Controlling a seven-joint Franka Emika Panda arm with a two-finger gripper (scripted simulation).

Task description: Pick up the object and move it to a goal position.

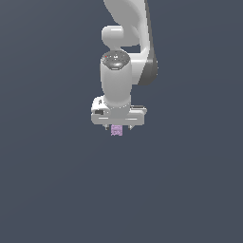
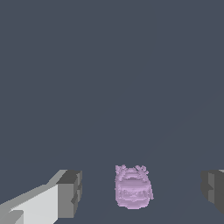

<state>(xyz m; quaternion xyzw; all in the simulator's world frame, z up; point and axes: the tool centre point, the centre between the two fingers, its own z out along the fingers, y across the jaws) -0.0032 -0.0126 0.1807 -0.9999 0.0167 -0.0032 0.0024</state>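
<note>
Two spread fingers [image 2: 70, 194] of the gripper [image 1: 117, 126] flank the object [image 2: 133, 187], touching neither side

The object [image 1: 116, 130] [image 2: 133, 187] is a tiny pale lilac-pink block with bumpy, uneven faces. It sits between the spread jaws, touching neither, nearer one jaw than the other.

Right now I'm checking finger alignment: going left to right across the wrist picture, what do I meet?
One gripper finger → gap → the lilac-pink object → gap → the other finger.
</note>
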